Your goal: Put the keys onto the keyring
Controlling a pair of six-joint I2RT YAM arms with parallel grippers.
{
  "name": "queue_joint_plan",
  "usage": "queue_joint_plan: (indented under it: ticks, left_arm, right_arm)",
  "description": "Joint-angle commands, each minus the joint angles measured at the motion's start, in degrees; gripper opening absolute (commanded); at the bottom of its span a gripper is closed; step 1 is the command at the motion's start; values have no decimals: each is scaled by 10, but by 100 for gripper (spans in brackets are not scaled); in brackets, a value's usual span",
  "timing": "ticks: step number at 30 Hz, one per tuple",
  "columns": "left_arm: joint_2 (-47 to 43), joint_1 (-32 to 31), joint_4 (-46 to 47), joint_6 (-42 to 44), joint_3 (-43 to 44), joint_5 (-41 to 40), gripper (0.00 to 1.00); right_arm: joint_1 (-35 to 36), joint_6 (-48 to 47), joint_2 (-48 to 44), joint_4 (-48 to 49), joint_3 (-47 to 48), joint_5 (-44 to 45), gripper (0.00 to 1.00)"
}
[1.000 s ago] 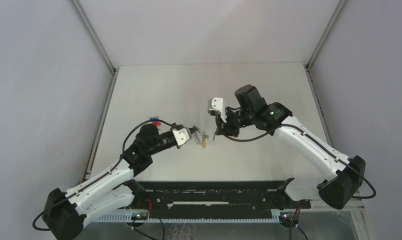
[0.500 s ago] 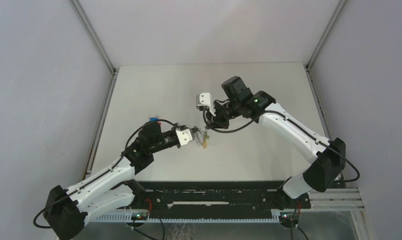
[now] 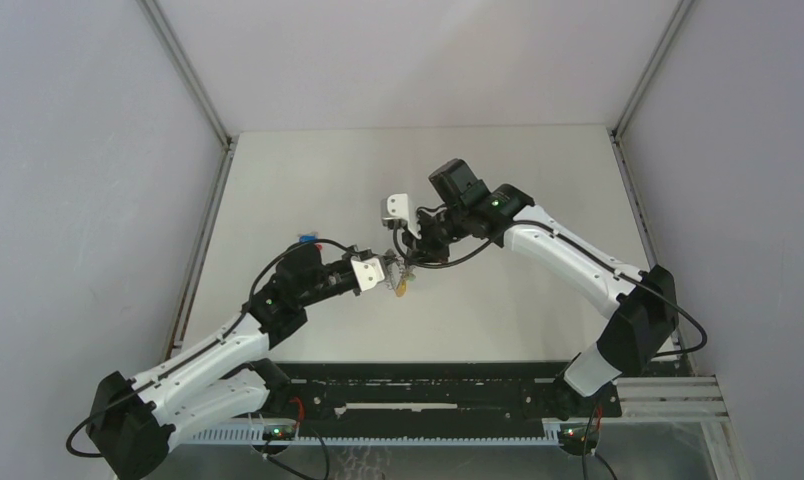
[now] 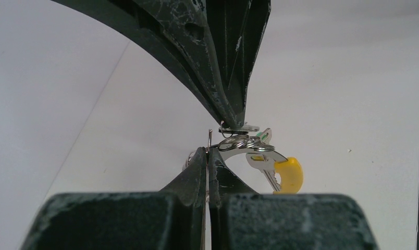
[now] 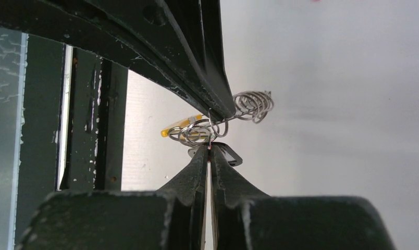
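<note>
My left gripper (image 3: 389, 272) is shut on a thin wire ring of the keyring (image 4: 242, 140), a cluster of small silver rings with a green tag and a yellow piece (image 4: 290, 174) hanging below. It holds the keyring (image 3: 402, 285) above the table. My right gripper (image 3: 410, 257) is shut on the small dark-headed key (image 5: 227, 155), and its tip touches the rings. In the right wrist view the rings (image 5: 199, 131) and a wire coil (image 5: 254, 105) sit just above my shut fingertips (image 5: 199, 161). The key's blade is hidden.
A pair of blue- and red-headed keys (image 3: 308, 240) lies on the white table (image 3: 538, 170) at the left, behind my left arm. Grey walls enclose the table on three sides. A black rail (image 3: 428, 385) runs along the near edge.
My right arm has swung left and down with the key, from a short way off to tip-to-tip with the left gripper at the keyring. The left gripper has stayed almost still.
</note>
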Motion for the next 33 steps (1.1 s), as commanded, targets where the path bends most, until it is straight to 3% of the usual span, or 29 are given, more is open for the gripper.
queue_joint_plan:
  ticks: [1, 21, 33]
  left_arm:
    - [-6, -2, 26, -6, 34, 12, 0]
    - [10, 21, -82, 4, 87, 120, 0]
    - [19, 21, -95, 11, 91, 102, 0]
  right_arm:
    - [8, 3, -18, 45, 13, 7, 0]
    - [46, -117, -116, 110, -109, 108, 0]
    - [66, -121, -126, 112, -115, 138, 0]
